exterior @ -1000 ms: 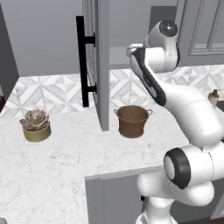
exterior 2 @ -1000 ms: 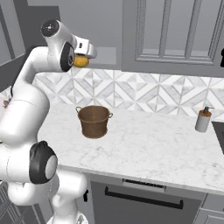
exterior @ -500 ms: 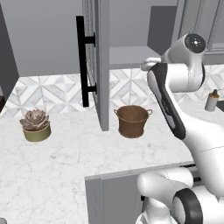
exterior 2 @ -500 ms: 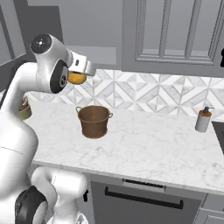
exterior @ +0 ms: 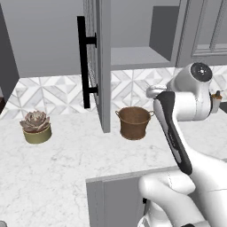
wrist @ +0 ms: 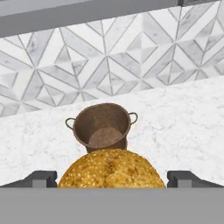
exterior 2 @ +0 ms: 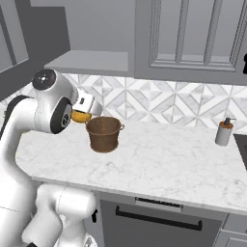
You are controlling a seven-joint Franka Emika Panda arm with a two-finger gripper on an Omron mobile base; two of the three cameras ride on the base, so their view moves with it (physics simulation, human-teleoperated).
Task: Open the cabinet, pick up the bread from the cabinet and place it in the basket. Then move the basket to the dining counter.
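Observation:
The golden bread [wrist: 112, 168] sits between my gripper's [wrist: 112, 179] two fingertips, which are shut on its sides. In the right base view the bread [exterior 2: 80, 116] hangs in the gripper [exterior 2: 85, 113] just left of the brown basket's [exterior 2: 103, 133] rim and slightly above it. The basket [wrist: 103, 127] stands empty on the marble worktop, ahead of and below the bread. The cabinet door [exterior: 99, 66] with its black bar handle [exterior: 82, 66] stands swung open, its shelf [exterior: 137, 57] bare. The dining counter is out of view.
A succulent in an olive pot [exterior: 36, 127] stands at the left of the worktop. A soap dispenser [exterior 2: 223, 132] stands at the right by the tiled wall. The open door's edge hangs just left of the basket [exterior: 134, 122].
The arm has swung down from shelf height with the bread in its grip, bringing it low beside the basket's rim. Basket and door have not moved.

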